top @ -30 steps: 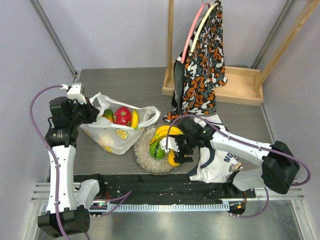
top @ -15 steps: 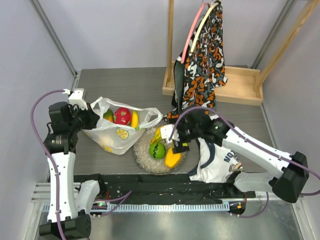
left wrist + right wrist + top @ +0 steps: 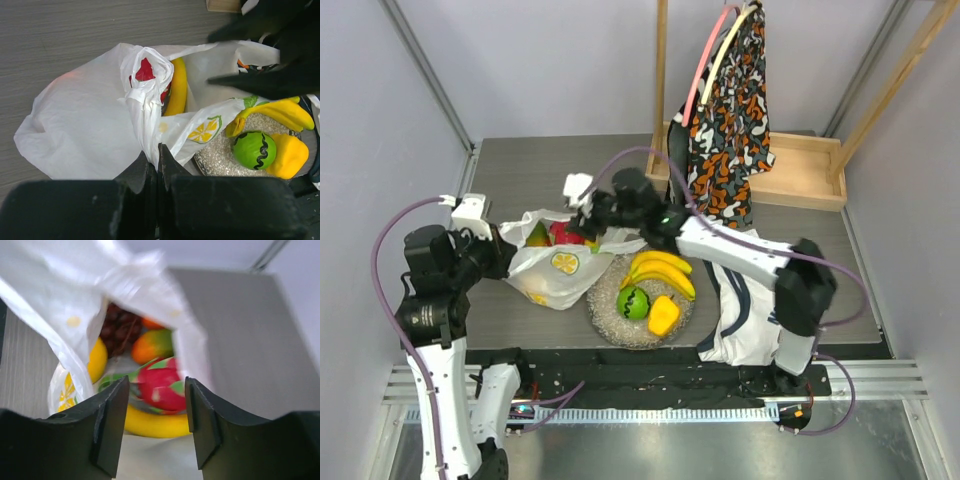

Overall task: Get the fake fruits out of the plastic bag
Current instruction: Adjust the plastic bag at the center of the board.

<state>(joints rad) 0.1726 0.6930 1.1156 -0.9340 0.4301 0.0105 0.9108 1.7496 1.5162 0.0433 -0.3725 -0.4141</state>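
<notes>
The plastic bag (image 3: pixel 558 268) lies left of the plate (image 3: pixel 605 325), its mouth facing up. My left gripper (image 3: pixel 506 256) (image 3: pixel 157 159) is shut on a bunched fold of the bag's rim (image 3: pixel 145 107). My right gripper (image 3: pixel 582 214) (image 3: pixel 156 395) hovers open at the bag's mouth, nothing between its fingers. Just beyond them inside the bag lie a red fruit (image 3: pixel 162 382), a banana (image 3: pixel 150 424), a mango (image 3: pixel 155 345), purple grapes (image 3: pixel 117 325) and a yellow fruit (image 3: pixel 96 360). On the plate rest bananas (image 3: pixel 665 270), a green ball (image 3: pixel 633 300) and a yellow pepper (image 3: pixel 663 315).
A wooden tray with posts (image 3: pixel 795 170) stands at the back right, with an orange-black patterned cloth (image 3: pixel 725 130) hanging over it. A white jersey (image 3: pixel 750 320) lies right of the plate, under the right arm.
The right gripper let the yellow pepper go on the plate, then swung up and left to the bag's mouth. The left gripper kept its hold on the bag and shifted slightly.
</notes>
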